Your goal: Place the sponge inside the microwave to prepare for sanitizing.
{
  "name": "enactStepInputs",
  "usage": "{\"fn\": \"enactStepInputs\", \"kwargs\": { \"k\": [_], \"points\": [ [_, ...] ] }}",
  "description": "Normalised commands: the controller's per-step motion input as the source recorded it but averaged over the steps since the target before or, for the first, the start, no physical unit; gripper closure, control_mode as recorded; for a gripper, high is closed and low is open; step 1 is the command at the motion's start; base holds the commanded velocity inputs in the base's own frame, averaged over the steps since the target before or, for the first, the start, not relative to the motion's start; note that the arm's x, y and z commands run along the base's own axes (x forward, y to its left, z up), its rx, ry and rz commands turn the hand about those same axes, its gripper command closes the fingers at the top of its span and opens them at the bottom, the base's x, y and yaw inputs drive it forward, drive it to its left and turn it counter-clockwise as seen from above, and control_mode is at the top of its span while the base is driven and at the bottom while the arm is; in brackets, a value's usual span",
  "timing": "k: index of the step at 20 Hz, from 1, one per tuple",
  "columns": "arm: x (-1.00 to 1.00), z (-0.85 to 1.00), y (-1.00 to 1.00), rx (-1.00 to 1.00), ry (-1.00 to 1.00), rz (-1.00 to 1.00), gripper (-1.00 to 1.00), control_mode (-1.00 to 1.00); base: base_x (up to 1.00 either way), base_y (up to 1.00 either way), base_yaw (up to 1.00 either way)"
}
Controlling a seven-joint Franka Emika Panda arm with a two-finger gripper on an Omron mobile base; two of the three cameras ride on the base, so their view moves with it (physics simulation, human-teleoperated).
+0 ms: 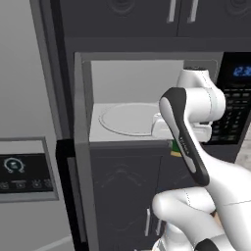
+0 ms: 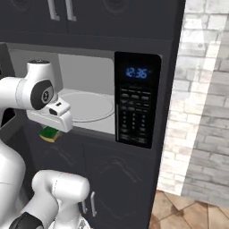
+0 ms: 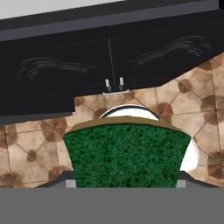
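The microwave [image 1: 128, 78] stands open, its pale grey interior and round turntable [image 1: 128, 119] exposed, and its door [image 1: 81, 147] is swung out edge-on at the left. The black keypad panel [image 2: 136, 103] shows blue digits. My gripper [image 2: 51, 130] points down just in front of the microwave's lower front edge, at the sill and outside the cavity. It is shut on the sponge [image 2: 50, 133], green with a yellow layer. In the hand view the sponge [image 3: 127, 153] fills the space between my fingertips [image 3: 70, 184], above the floor. A sliver of the sponge [image 1: 175, 149] peeks from behind my arm.
Dark cabinet doors [image 2: 116, 179] sit under the microwave, with more dark cabinets [image 1: 147, 14] above. A tall grey appliance with a small dark control panel [image 1: 22, 171] stands at the left. A pale brick wall [image 2: 205, 98] rises at the right over a brown tiled floor [image 3: 35, 140].
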Motion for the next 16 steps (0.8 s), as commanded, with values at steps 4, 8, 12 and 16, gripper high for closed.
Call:
{"fn": "enactStepInputs", "kwargs": {
  "k": [4,8,12,16],
  "points": [
    [0.00,0.00,0.00,0.00,0.00,0.00,1.00,1.00,0.27,0.28,-0.01],
    [0.00,0.00,0.00,0.00,0.00,0.00,1.00,1.00,0.18,0.35,-0.04],
    [0.00,0.00,0.00,0.00,0.00,0.00,1.00,1.00,0.12,0.35,-0.02],
    [0.00,0.00,0.00,0.00,0.00,0.00,1.00,1.00,0.29,0.14,-0.12]
  ]
}}
